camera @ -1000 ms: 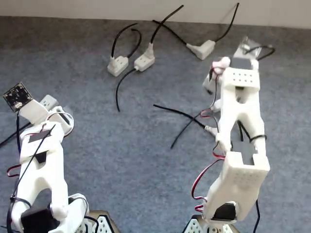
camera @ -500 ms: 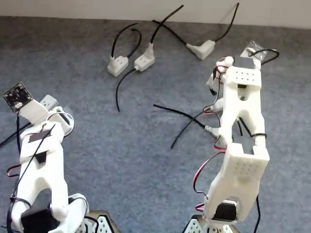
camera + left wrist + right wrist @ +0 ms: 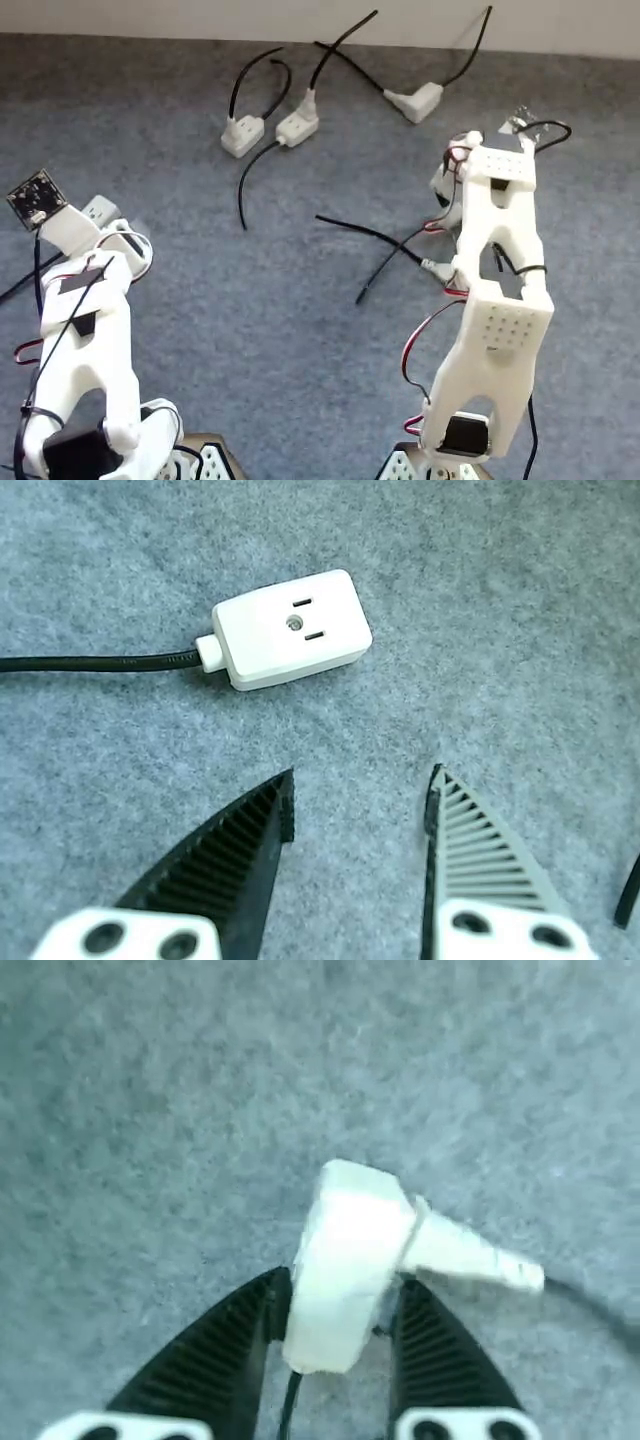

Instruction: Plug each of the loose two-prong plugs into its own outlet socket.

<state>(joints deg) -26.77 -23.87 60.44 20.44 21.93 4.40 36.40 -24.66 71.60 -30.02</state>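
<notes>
A white outlet socket [image 3: 290, 630] on a black cable lies face up on the grey carpet, just beyond my left gripper [image 3: 361, 780], which is open and holds nothing. The high view shows that socket [image 3: 100, 209] at the far left beside the left arm. My right gripper [image 3: 342, 1280] is shut on a white socket block [image 3: 345, 1270], and a white plug piece [image 3: 470, 1250] sticks out of the block's side. A loose white plug [image 3: 433, 268] on a black cable lies beside the right arm [image 3: 495, 230].
Three more white sockets lie near the back: one [image 3: 242, 135] at centre left, one [image 3: 296, 126] beside it with a cord running into it, one [image 3: 420, 100] at the right. Black cables trail across the carpet [image 3: 300, 300]. A pale wall edge runs along the back.
The right arm has moved down and closed its gripper on the white block. The loose cable beside it shifted slightly. The left arm has not moved.
</notes>
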